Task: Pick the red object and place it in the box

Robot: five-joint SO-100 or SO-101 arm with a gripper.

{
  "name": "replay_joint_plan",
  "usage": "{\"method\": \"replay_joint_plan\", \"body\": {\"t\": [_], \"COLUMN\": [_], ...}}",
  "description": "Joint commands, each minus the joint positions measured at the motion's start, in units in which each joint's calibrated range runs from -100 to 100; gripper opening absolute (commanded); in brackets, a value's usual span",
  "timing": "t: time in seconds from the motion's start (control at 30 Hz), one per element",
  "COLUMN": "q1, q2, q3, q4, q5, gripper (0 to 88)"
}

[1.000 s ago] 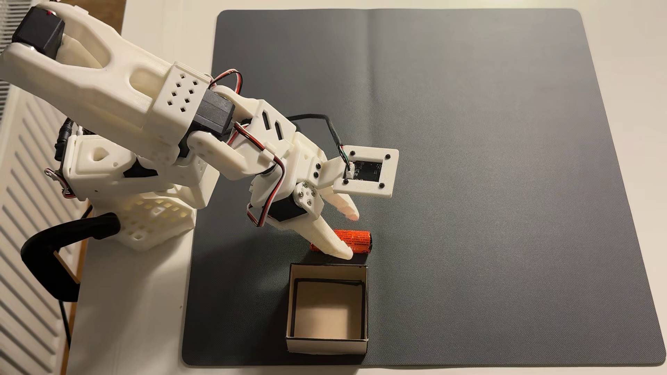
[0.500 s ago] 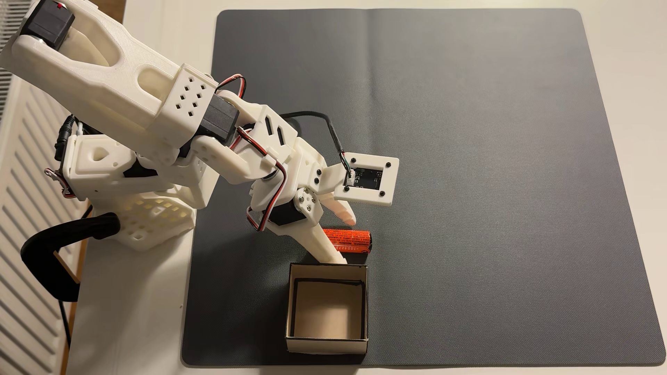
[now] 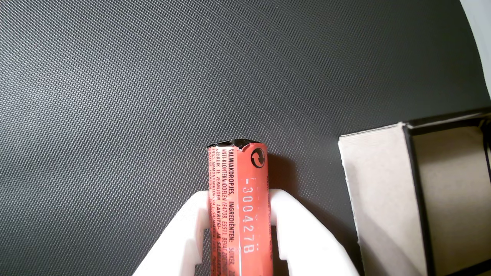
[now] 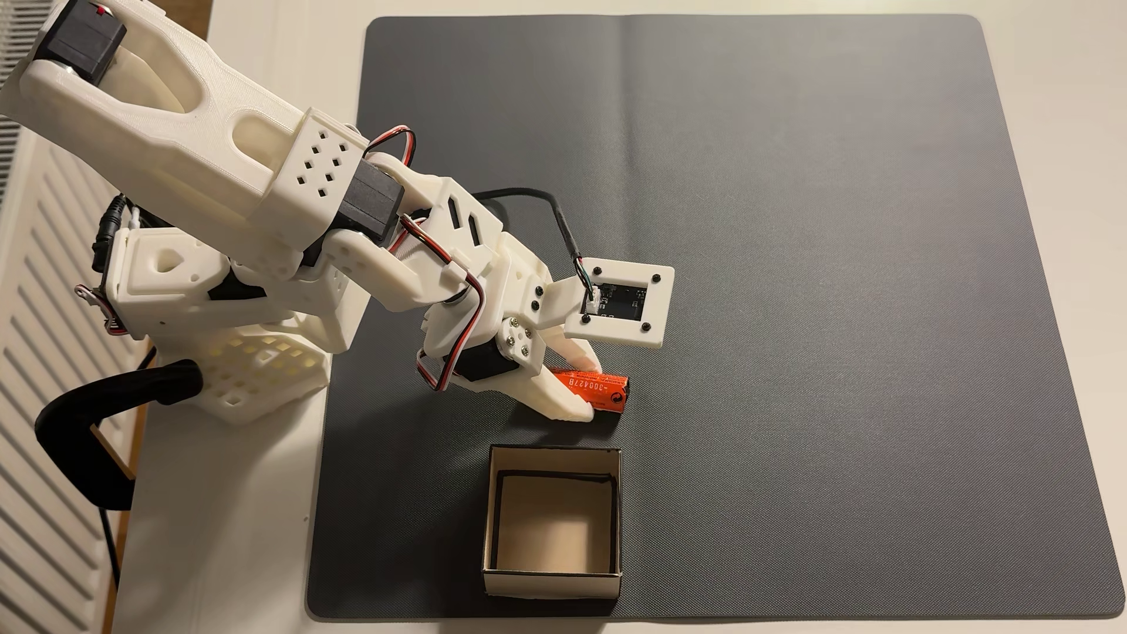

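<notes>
The red object is clamped lengthwise between the closed fingers of the pincer, low centre in the wrist view, so it can be carried to the box just below.

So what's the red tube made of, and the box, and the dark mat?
The red tube looks wrapped in thin shiny foil or plastic film: it gleams, and its black end is crinkled. The box looks like cardboard, matte, with raw cut edges. The mat seems rubbery or woven, dull grey with a fine dotted texture and a fold crease.
</notes>
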Motion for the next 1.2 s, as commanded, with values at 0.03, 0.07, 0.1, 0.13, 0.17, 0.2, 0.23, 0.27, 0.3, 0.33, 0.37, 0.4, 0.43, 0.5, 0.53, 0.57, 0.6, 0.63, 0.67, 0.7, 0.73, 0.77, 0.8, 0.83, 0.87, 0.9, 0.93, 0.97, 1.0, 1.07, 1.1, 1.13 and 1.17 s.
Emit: {"method": "replay_joint_plan", "body": {"t": [0.03,0.07,0.1,0.13,0.17,0.2,0.23,0.27,0.3,0.33,0.37,0.4,0.43,0.5,0.53,0.57,0.6,0.63,0.67,0.7,0.73,0.77,0.8,0.83,0.87,0.9,0.93,0.97,1.0,1.07,1.1,1.13,1.17], "q1": [-0.59,-0.67,-0.67,-0.67,-0.74,-0.74,-0.67,-0.37,-0.07,0.07,0.89,1.86,3.04,5.57,7.05,8.54,10.1,11.36,12.55,13.51,14.33,15.14,15.81,16.33,16.7,17.07,17.37,17.67,17.89,17.97,17.97,17.97,17.97], "q2": [-1.87,-3.23,-4.76,-6.37,-8.07,-10.03,-11.98,-14.2,-16.41,-18.62,-21.08,-23.29,-25.68,-29.84,-31.54,-32.82,-34.09,-34.77,-35.2,-35.37,-35.37,-35.28,-35.37,-35.62,-35.79,-35.79,-35.79,-35.54,-35.54,-35.79,-35.88,-35.88,-35.88], "q3": [-8.6,-10.68,-12.68,-14.13,-15.49,-16.67,-17.85,-18.85,-19.84,-20.48,-20.75,-20.84,-20.84,-20.66,-20.57,-20.57,-20.39,-20.12,-19.39,-18.76,-18.21,-17.39,-16.31,-15.04,-13.86,-12.77,-11.77,-10.77,-9.59,-7.24,-6.42,-5.6,-5.06], "q4": [7.69,10.48,13.19,15.64,18.09,20.54,23.16,25.61,27.88,29.8,31.46,32.6,33.56,34.7,35.05,35.57,36.01,36.09,35.57,35.4,35.31,34.78,34.08,33.21,32.34,31.29,30.33,29.28,28.31,26.48,25.78,25.26,25.08], "q5": [-0.01,-0.06,-0.06,-0.06,-0.06,-0.06,-0.06,-0.06,-0.01,-0.01,0.04,0.09,0.77,2.8,3.69,4.26,4.47,4.58,4.63,4.68,4.68,4.73,4.73,4.73,4.73,4.73,4.73,4.73,4.73,4.73,4.73,4.73,4.73], "gripper": [0.8,0.8,0.8,0.7,0.7,0.7,0.7,0.7,0.7,0.7,0.7,0.7,0.7,0.7,0.7,0.7,0.7,0.7,0.7,0.7,0.7,0.7,0.8,1.1,1.3,1.3,1.3,1.4,1.4,1.5,1.5,1.5,1.5]}}
